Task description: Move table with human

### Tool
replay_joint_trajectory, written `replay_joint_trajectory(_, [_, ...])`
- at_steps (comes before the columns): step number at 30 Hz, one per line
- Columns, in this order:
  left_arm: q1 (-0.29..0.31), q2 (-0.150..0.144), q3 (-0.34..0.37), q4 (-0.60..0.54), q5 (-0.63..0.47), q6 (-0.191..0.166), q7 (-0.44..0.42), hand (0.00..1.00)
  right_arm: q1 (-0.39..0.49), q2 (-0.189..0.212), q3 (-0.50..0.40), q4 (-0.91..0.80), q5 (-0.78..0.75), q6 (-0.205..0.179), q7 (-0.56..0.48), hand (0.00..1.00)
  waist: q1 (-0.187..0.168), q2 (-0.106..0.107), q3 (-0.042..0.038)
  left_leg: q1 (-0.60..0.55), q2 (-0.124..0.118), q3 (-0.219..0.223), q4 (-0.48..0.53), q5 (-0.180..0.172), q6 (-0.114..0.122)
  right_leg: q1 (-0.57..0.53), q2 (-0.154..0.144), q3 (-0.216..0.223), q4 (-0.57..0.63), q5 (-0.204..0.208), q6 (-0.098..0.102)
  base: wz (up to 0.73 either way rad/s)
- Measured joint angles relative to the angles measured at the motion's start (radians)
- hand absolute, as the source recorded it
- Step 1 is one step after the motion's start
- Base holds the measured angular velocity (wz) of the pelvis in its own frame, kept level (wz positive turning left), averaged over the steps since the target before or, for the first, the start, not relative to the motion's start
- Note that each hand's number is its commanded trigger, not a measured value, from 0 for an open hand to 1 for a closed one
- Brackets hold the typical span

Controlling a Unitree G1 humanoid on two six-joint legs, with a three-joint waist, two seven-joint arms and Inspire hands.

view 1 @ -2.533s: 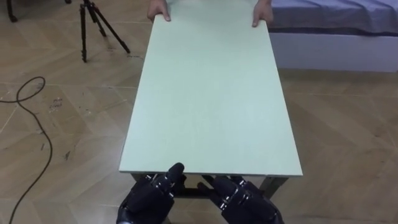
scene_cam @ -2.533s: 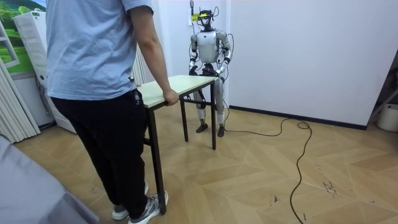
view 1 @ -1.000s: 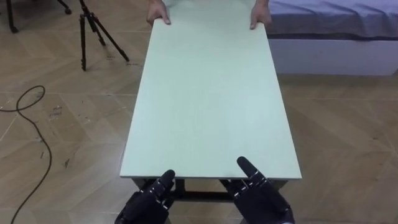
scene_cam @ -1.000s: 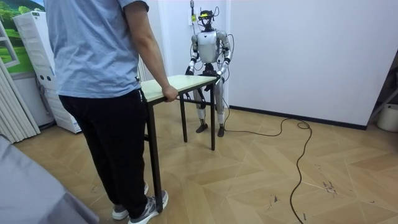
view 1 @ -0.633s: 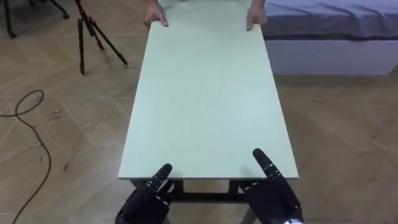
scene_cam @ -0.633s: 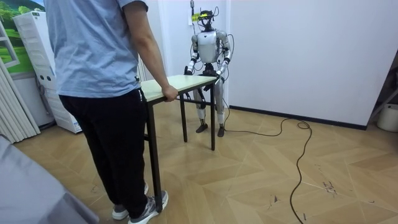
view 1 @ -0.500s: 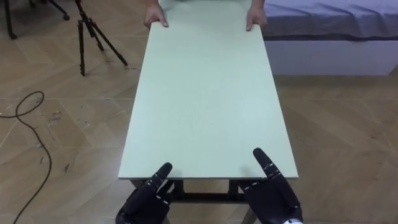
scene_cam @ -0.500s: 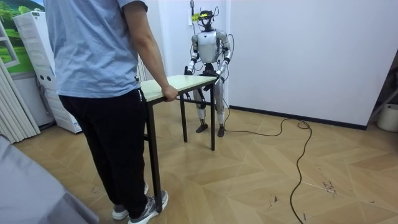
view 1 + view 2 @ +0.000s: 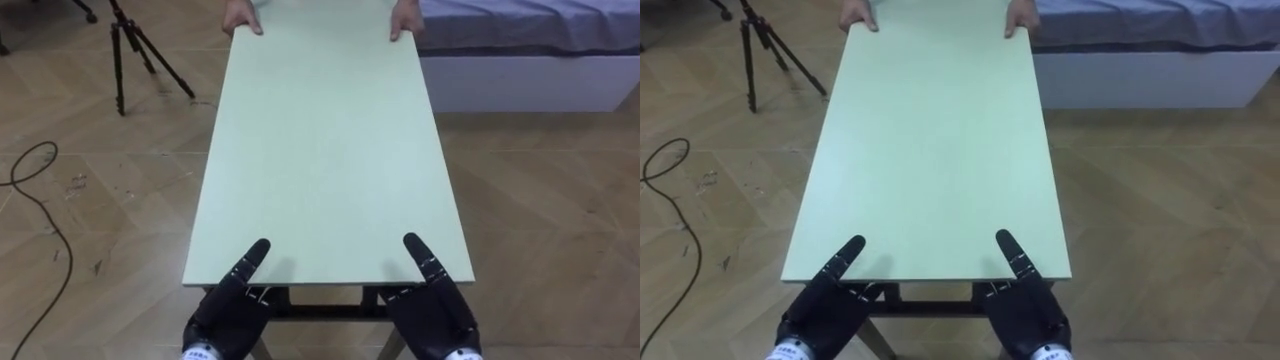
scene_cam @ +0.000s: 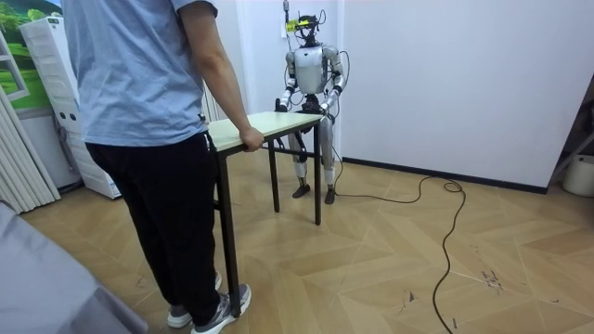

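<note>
Home-like room, low bed (image 9: 530, 25) with grey cover, herringbone wood floor (image 9: 100, 220), tripod (image 9: 115, 30) standing by

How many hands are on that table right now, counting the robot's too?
4. The robot's left hand and right hand are at the near end of the table; the person's hands grip the far corners. None seems hidden.
</note>
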Motion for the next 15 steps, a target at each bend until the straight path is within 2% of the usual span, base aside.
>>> replay_joint_trajectory(1, [0.0, -0.003, 0.005, 0.0, 0.0, 0.003, 0.0, 1.0, 0.0, 0.0, 0.0, 0.0, -0.002, 0.0, -0.001, 1.0, -0.002, 0.0, 0.0003, 0.001, 0.0, 0.001, 0.0, 0.0, 0.0, 0.0, 0.0, 0.001, 0.0, 0.0, 0.0, 0.0])
replay_joint_trajectory(9, [0.0, -0.006, 0.016, 0.0, 0.001, 0.004, 0.0, 1.0, 0.0, -0.001, 0.001, 0.0, -0.074, 0.001, 0.001, 1.0, -0.004, -0.004, 0.002, -0.004, 0.0, -0.003, 0.0, 0.0, 0.0, 0.001, 0.002, 0.006, 0.0, 0.0, 0.0, -0.01])
replay_joint_trajectory(15, [0.0, -0.017, 0.016, 0.001, 0.003, 0.007, 0.014, 1.0, 0.0, 0.007, 0.005, 0.024, -0.075, 0.005, -0.056, 1.0, 0.011, -0.005, 0.003, -0.003, 0.0, -0.007, 0.001, 0.0, 0.0, -0.001, 0.001, 0.002, -0.001, 0.0, 0.0, 0.02])
